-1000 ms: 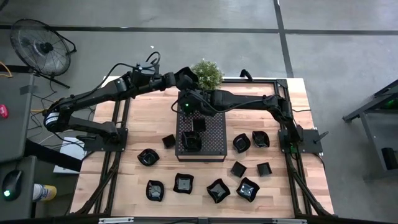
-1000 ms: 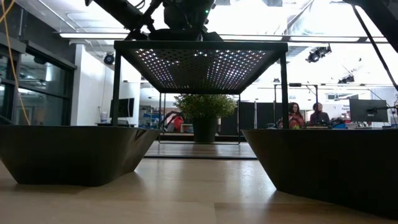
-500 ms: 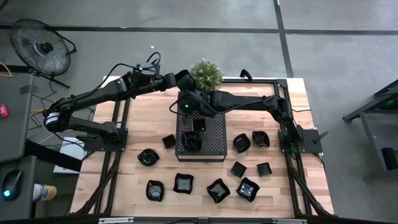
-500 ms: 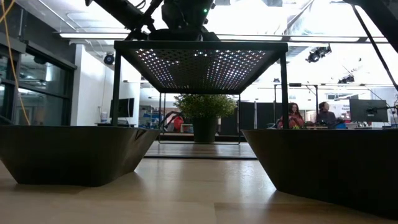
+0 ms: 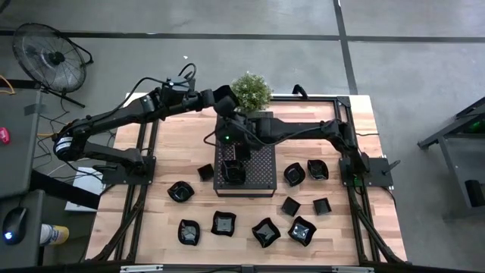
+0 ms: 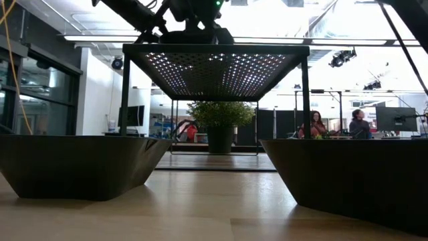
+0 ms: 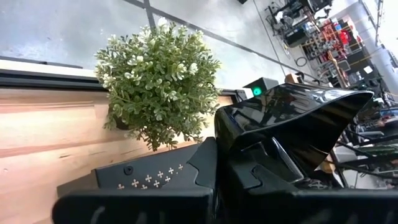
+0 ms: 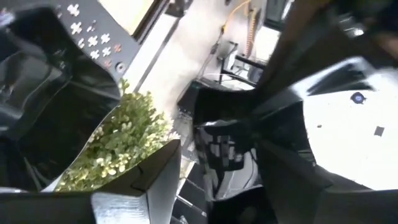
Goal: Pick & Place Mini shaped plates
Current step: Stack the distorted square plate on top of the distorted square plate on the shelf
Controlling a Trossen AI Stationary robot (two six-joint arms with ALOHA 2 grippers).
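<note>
From above, the wooden surface (image 5: 159, 227) carries a black perforated tray (image 5: 258, 171) near its middle, with two small black plates (image 5: 233, 171) on it and the others scattered on the wood in front and to both sides. The left end effector (image 5: 212, 96) reaches over the far edge beside a potted plant (image 5: 251, 89), its fingers clamped on a glossy black plate. The right end effector (image 5: 235, 139) hangs over the far end of the tray, just above a small square plate (image 5: 242, 152); from here its fingers cannot be made out clearly. From table height, two dark plates stand close to the lens, one to the left (image 6: 80, 164) and one to the right (image 6: 354, 177), and the tray (image 6: 217, 63) stands raised on thin legs with the potted plant (image 6: 219, 120) behind it; people sit far back in the room. In the left wrist view, the left end effector (image 7: 273, 155) grips a shiny wavy-rimmed plate (image 7: 292, 118), with the plant (image 7: 155, 81) close behind. In the right wrist view, the right end effector's fingers (image 8: 143, 186) stand wide apart with a glossy black plate between them, the plant (image 8: 118, 146) showing to the left of the gap.
</note>
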